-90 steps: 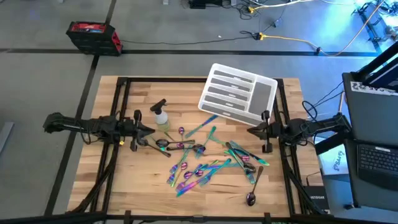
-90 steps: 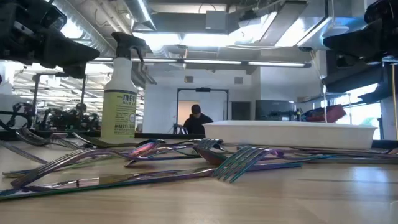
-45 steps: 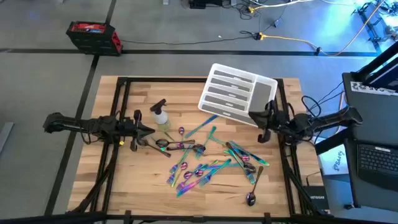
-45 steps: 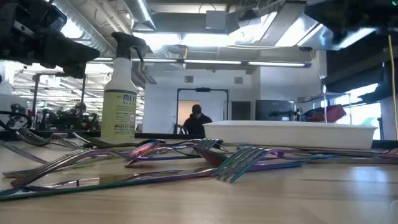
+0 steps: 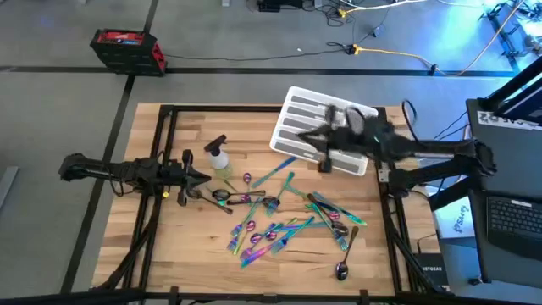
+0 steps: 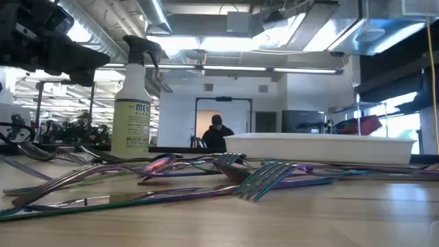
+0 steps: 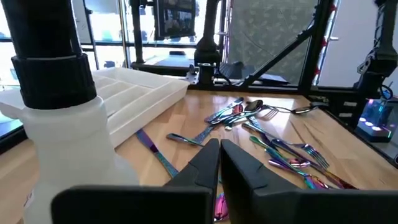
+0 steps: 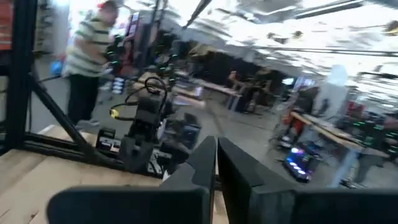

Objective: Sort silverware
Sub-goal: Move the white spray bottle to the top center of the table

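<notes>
The silverware [image 5: 279, 216], slim rainbow-coloured forks, spoons and knives, lies scattered flat on the wooden table's middle and near right; it also shows in the low view [image 6: 260, 180] and the left wrist view [image 7: 273, 143]. One darker spoon [image 5: 341, 271] lies apart near the front edge. My left gripper [image 5: 203, 178] hovers shut at the pile's left end, beside the spray bottle [image 5: 219, 157]. My right gripper [image 5: 309, 140] is shut and raised over the white compartmented tray [image 5: 296, 106] at the far right, holding nothing.
The spray bottle [image 6: 134, 110] stands upright left of the pile, close to my left gripper. The tray [image 6: 319, 147] lies at an angle at the back. A laptop [image 5: 512, 216] sits beyond the table's right edge. A person [image 8: 87, 56] stands in the room behind.
My right arm has risen from the table's right edge and swung toward the far left, so its gripper now hangs over the tray. The silverware, the bottle and the tray have stayed where they were.
</notes>
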